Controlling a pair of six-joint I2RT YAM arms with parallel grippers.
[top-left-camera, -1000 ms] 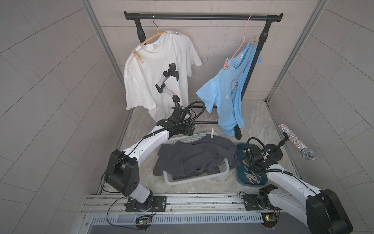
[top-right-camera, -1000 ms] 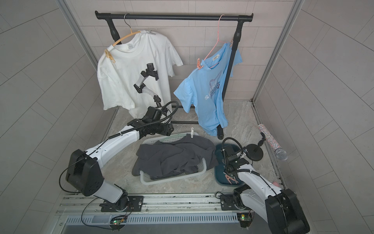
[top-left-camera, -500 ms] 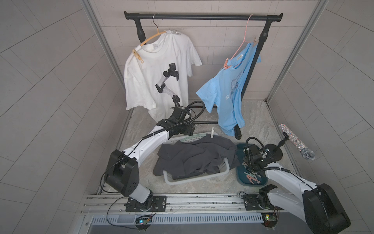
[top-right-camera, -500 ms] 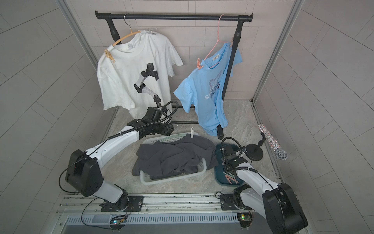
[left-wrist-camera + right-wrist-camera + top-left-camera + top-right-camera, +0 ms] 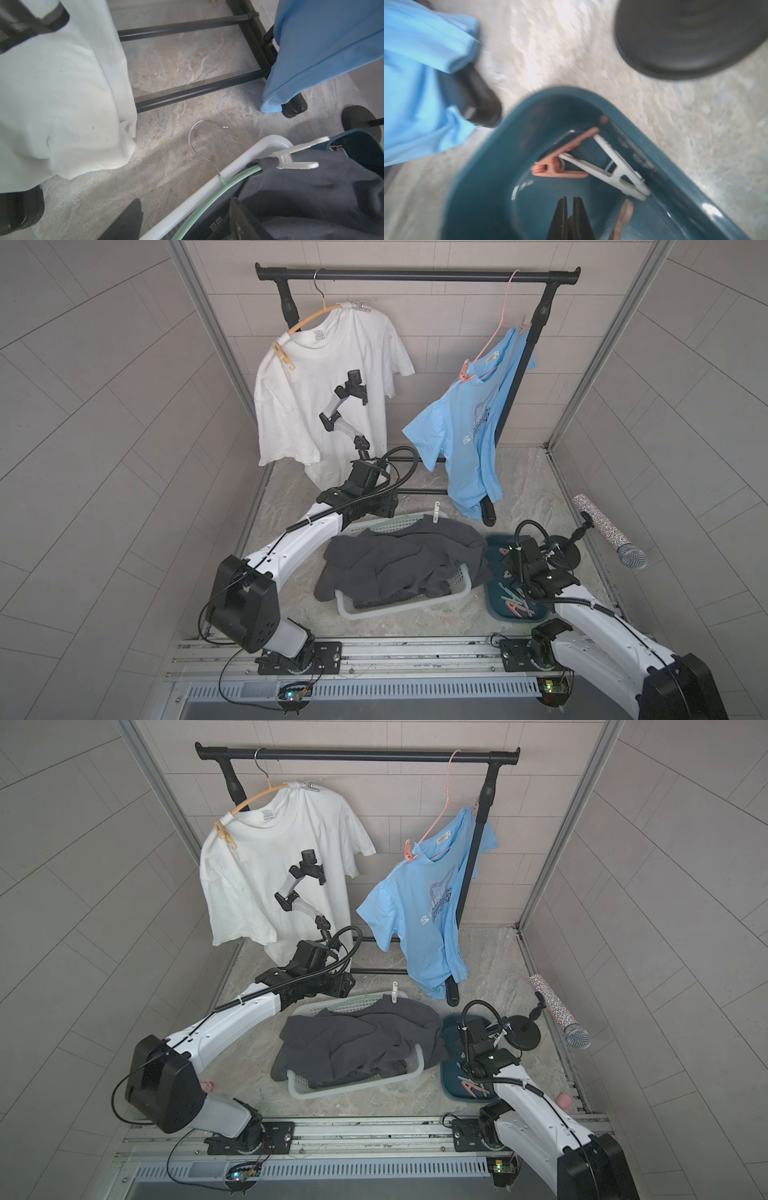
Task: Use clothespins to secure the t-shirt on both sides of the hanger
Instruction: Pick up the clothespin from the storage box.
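a shallow pinch in the tray could cost the second peg

the right gripper (image 5: 570, 200) sits low in the deep teal plastic tray (image 5: 488, 166), near the floor's right edge. its jaws are closed to a slit on what looks like a dull pink plastic clothespin (image 5: 570, 224). the wrist view is blurred, so i cannot tell how deep the hold is. if it is shallow, the peg may twist or drop on the lift. the salmon peg (image 5: 562, 164) and white peg (image 5: 618, 170) lying crossed just ahead could snag. the black round stand base (image 5: 685, 37) is near the tray's far rim, a hazard for a wide swing.

the left gripper (image 5: 184, 199) hangs wide and empty over the white plastic basket (image 5: 270, 141), mid-floor. there the dark grey t-shirt (image 5: 311, 197) lies on a mint green hanger (image 5: 239, 176), with one white clothespin (image 5: 295, 158) on it. the cloth is bunched, so the free shoulder may slide off.

the floor (image 5: 187, 62) is a mottled beige, stone-look sheet. grey tiled walls (image 5: 104, 406) close it in, and a black clothes rail (image 5: 415, 275) stands at the back edge.
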